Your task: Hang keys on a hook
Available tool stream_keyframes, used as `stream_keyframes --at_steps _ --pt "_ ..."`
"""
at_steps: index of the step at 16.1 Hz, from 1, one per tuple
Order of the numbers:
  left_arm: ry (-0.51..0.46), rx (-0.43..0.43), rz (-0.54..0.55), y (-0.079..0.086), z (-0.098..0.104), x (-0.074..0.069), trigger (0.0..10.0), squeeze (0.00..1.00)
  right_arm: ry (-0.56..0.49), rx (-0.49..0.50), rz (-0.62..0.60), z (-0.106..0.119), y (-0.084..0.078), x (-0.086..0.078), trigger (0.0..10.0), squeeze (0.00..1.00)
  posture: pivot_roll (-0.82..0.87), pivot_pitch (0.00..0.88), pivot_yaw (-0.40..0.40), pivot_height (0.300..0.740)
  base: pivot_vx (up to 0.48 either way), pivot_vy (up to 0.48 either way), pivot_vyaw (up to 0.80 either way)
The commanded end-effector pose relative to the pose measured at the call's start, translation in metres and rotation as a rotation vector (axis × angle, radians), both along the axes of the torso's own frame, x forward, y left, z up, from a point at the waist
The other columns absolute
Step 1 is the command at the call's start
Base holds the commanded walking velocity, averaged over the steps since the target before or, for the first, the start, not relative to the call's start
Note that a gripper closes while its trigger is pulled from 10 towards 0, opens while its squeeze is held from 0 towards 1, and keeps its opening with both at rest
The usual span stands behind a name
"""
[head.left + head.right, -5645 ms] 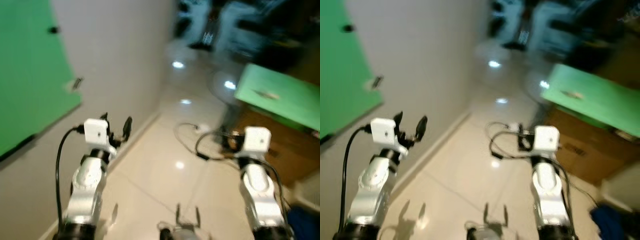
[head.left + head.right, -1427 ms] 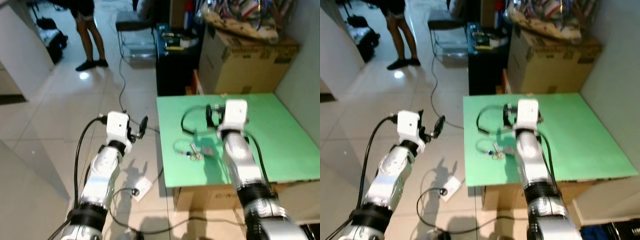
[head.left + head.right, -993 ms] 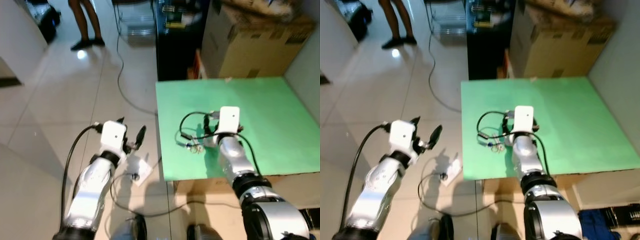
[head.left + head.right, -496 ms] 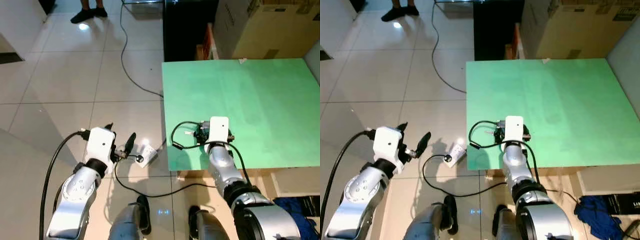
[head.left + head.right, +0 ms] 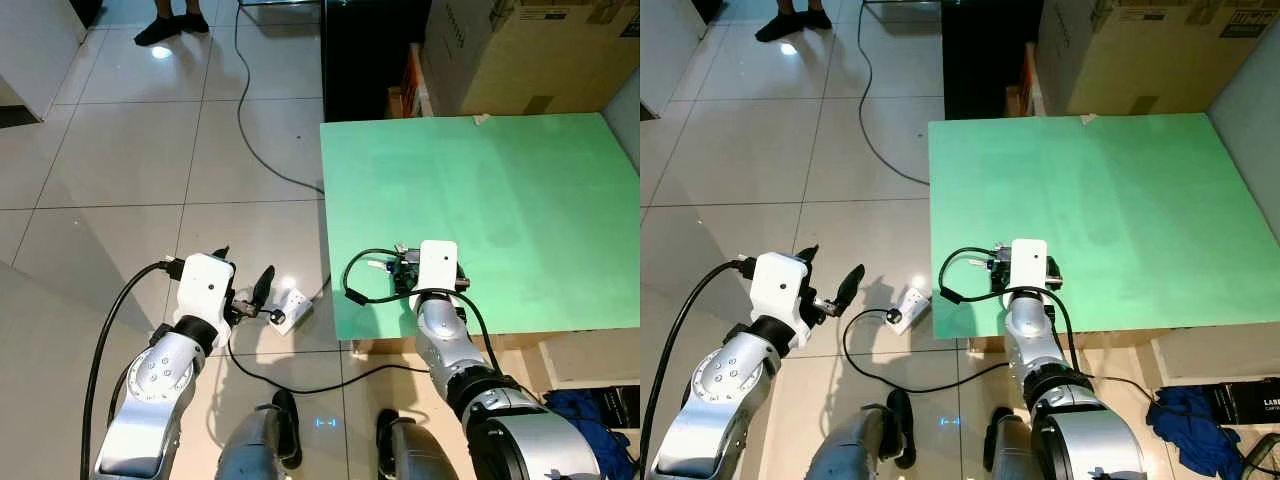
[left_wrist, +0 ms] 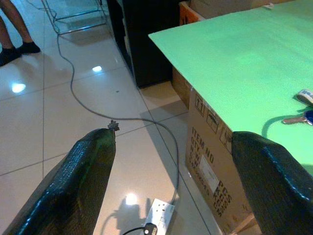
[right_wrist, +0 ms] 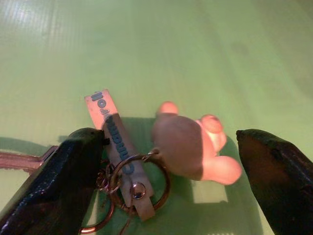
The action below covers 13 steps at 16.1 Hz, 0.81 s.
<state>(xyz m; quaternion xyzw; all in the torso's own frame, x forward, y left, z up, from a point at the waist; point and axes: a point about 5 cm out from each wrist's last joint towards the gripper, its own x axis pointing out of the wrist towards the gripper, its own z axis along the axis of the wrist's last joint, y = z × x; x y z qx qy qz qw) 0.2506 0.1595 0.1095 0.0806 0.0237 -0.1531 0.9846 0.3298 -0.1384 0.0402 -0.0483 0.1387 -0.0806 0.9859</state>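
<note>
The keys (image 7: 139, 181) lie on the green table top (image 5: 500, 170) near its front left corner: a ring, a printed strap tag (image 7: 115, 142), a pale pink figure charm (image 7: 188, 144) and a key blade (image 7: 19, 160). My right gripper (image 7: 168, 137) is open low over them, one black finger (image 7: 54, 191) on each side, apart from the bunch. From the head, its white wrist block (image 5: 437, 265) covers most of the bunch. My left gripper (image 5: 243, 272) is open over the floor left of the table, holding nothing.
The green top rests on a cardboard box (image 6: 210, 161). A white power strip (image 5: 290, 305) and black cables (image 5: 260, 140) lie on the tiled floor beside it. A black cabinet (image 5: 370, 50) and cardboard box (image 5: 520, 50) stand behind. A person's feet (image 5: 165, 25) are far back.
The camera has tilted down toward the table's near corner. My right gripper has come down over the keys. The left arm stays over the floor.
</note>
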Motion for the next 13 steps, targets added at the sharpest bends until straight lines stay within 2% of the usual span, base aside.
stream_keyframes --at_steps 1,4,5,6,7,8,9,10,13 --pt "-0.010 0.016 0.006 0.000 0.003 -0.001 10.0 0.00 0.029 -0.004 -0.023 -0.007 -0.006 -0.005 10.0 0.00 0.05 0.304 0.039 0.740 0.000 0.000 0.00" --pt "-0.012 0.027 0.008 0.000 0.003 -0.002 10.0 0.00 0.024 0.012 -0.031 -0.003 -0.012 -0.001 10.0 0.00 0.04 0.310 0.039 0.740 0.000 0.000 0.00" --pt "-0.016 0.034 0.006 0.000 0.003 -0.002 10.0 0.00 0.035 0.049 -0.034 -0.004 -0.011 -0.001 10.0 0.00 0.05 0.311 0.039 0.740 0.000 0.000 0.00" --pt "-0.021 0.045 0.002 -0.001 0.004 -0.002 10.0 0.00 0.085 0.146 -0.038 -0.010 -0.007 -0.003 8.5 0.00 0.05 0.311 0.040 0.740 0.000 0.000 0.00" --pt "-0.023 0.049 0.001 -0.001 0.004 -0.002 10.0 0.00 0.120 0.211 -0.037 -0.014 -0.003 -0.005 8.7 0.00 0.05 0.311 0.041 0.740 0.000 0.000 0.00" --pt "-0.025 0.052 0.001 -0.001 0.004 -0.002 10.0 0.00 0.122 0.215 -0.033 -0.014 -0.001 -0.005 2.1 0.00 0.05 0.311 0.042 0.740 0.000 0.000 0.00" --pt "-0.026 0.055 0.002 0.000 0.005 -0.002 10.0 0.00 0.125 0.214 -0.025 -0.014 0.001 -0.005 0.4 0.00 0.05 0.314 0.046 0.740 0.000 0.000 0.00" --pt "-0.027 0.059 0.002 0.000 0.005 -0.002 10.0 0.00 0.127 0.209 -0.017 -0.014 0.002 -0.005 0.0 0.00 0.05 0.313 0.046 0.740 0.000 0.000 0.00" --pt "-0.022 0.069 -0.002 -0.001 0.003 -0.002 10.0 0.00 0.122 0.173 0.004 -0.013 0.002 -0.003 0.0 0.00 0.05 0.314 0.051 0.740 0.000 0.000 0.00"
